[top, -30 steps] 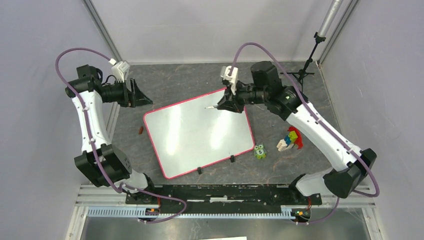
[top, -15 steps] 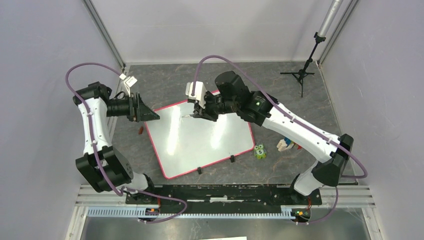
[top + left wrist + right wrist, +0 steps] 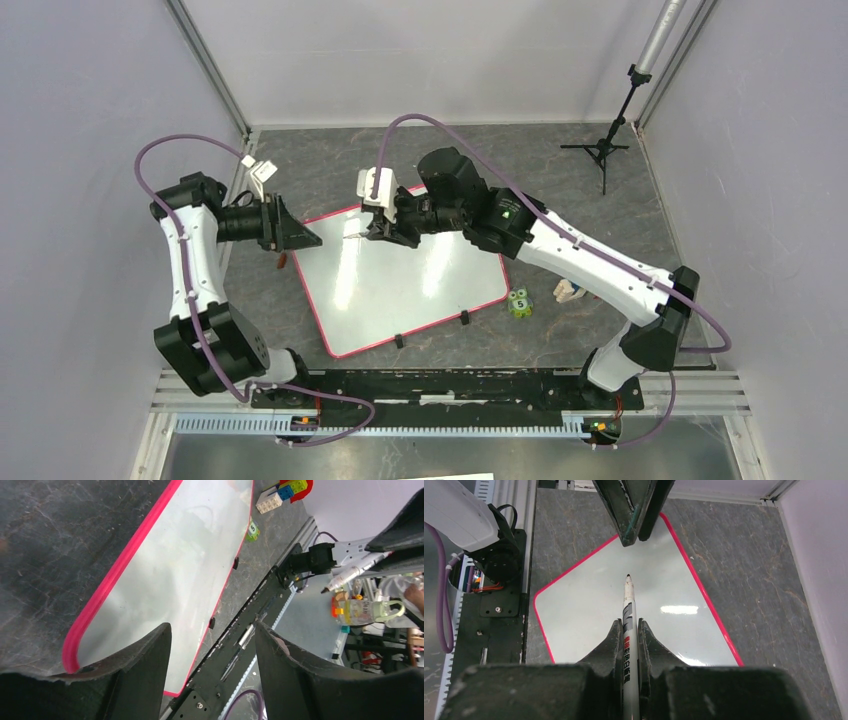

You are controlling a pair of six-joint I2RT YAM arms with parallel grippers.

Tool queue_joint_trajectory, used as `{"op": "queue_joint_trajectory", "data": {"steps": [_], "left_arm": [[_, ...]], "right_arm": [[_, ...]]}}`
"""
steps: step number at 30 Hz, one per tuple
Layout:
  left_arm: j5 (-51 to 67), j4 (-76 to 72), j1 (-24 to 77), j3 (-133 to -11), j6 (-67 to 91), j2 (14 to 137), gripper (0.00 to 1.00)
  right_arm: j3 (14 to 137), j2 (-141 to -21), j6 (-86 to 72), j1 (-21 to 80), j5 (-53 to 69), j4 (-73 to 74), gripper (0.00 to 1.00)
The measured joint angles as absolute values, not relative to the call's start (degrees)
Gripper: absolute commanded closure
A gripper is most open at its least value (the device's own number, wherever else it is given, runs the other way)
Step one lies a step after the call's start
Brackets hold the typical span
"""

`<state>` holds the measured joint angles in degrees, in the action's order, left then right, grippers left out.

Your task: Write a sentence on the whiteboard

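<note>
The whiteboard (image 3: 400,280) lies tilted on the dark table, with a red-pink border and two black clips on its near edge. No sentence shows on it. My right gripper (image 3: 385,232) is shut on a white marker (image 3: 358,236), tip pointing left over the board's far left part. In the right wrist view the marker (image 3: 628,610) sticks out between the shut fingers (image 3: 614,635), its dark tip well above the board (image 3: 584,615). My left gripper (image 3: 305,238) is open and empty at the board's far left corner. The board also shows in the left wrist view (image 3: 170,580).
A small red-brown cap (image 3: 283,261) lies on the table left of the board. A green toy marked 5 (image 3: 519,302) and some toy bricks (image 3: 566,291) sit to the board's right. A black tripod (image 3: 600,150) stands at the back right.
My right arm has swung left across the board, carrying the marker from the far right corner to the far left part. My left gripper has moved right, up to the board's corner.
</note>
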<state>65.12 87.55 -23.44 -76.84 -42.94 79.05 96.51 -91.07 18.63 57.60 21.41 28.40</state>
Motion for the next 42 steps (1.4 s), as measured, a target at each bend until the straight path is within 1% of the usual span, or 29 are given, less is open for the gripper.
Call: {"op": "queue_joint_trajectory", "data": {"steps": [3, 6, 9, 12, 18, 20, 22, 26, 28, 34, 42], "left_arm": [[64.1, 84.8, -23.5, -77.4, -40.6, 77.6, 0.29], [58.8, 77.0, -23.9, -78.4, -32.9, 74.0, 0.28], [53.9, 71.1, -24.8, -78.7, -26.9, 71.3, 0.31], [50.8, 67.8, -25.3, -78.7, -23.9, 72.1, 0.32], [49.3, 65.1, -25.3, -74.3, -22.9, 74.1, 0.38], [49.5, 65.0, -25.3, -73.3, -22.9, 74.3, 0.42], [49.7, 64.8, -25.3, -72.7, -22.9, 74.3, 0.49], [50.1, 63.9, -25.3, -71.4, -23.0, 74.3, 0.67], [50.0, 63.0, -25.5, -70.6, -23.1, 74.3, 0.73], [52.1, 62.7, -25.3, -69.0, -23.5, 74.3, 0.87], [53.0, 62.9, -25.1, -68.6, -26.4, 74.5, 0.97]], "right_arm": [[96.5, -91.3, 18.1, 58.3, 21.1, 27.2, 1.0], [96.5, -91.7, 17.7, 58.6, 20.7, 26.6, 1.0], [96.2, -91.8, 17.5, 58.6, 20.3, 26.2, 1.0], [95.2, -91.7, 17.4, 58.6, 20.1, 25.4, 1.0], [92.4, -91.3, 17.4, 58.6, 19.2, 25.1, 1.0], [91.9, -91.1, 17.4, 58.6, 19.1, 25.1, 1.0], [91.8, -90.8, 17.4, 58.6, 19.0, 25.1, 1.0], [91.7, -90.1, 17.4, 58.6, 19.0, 24.8, 1.0], [91.7, -90.0, 17.4, 58.6, 19.1, 24.6, 1.0], [91.7, -90.0, 17.4, 58.6, 19.5, 24.5, 1.0], [91.7, -90.0, 17.4, 58.6, 19.7, 24.5, 1.0]]}}
